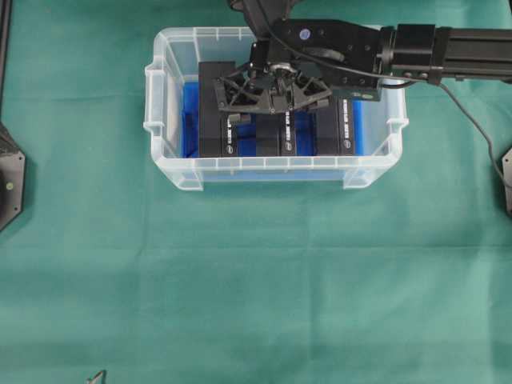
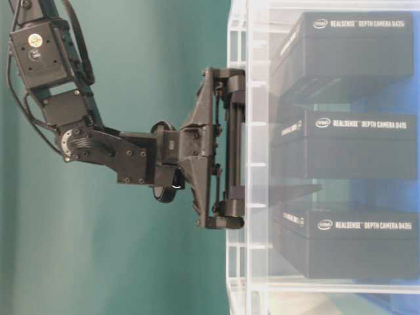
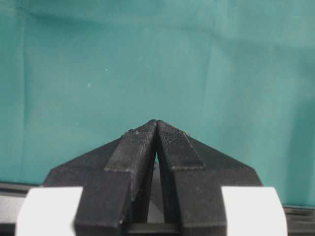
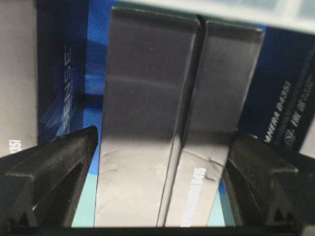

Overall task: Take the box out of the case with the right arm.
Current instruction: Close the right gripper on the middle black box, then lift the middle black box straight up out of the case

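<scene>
Inside, matte rectangular box point(image 4: 162, 132) sits between wide lattice-framed right gripper point(image 4: 162, 196) jaws.

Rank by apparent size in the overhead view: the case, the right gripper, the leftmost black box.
1. case, clearly largest.
2. right gripper and leftmost black box: look similar, and the gripper sits nearer the camera, so no ranking.

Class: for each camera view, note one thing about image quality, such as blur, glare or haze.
Overhead: evenly lit and sharp. Table-level: the case wall hazes the boxes behind it. Left wrist: end effector soft at close range. Right wrist: box blurred, with sheen.
</scene>
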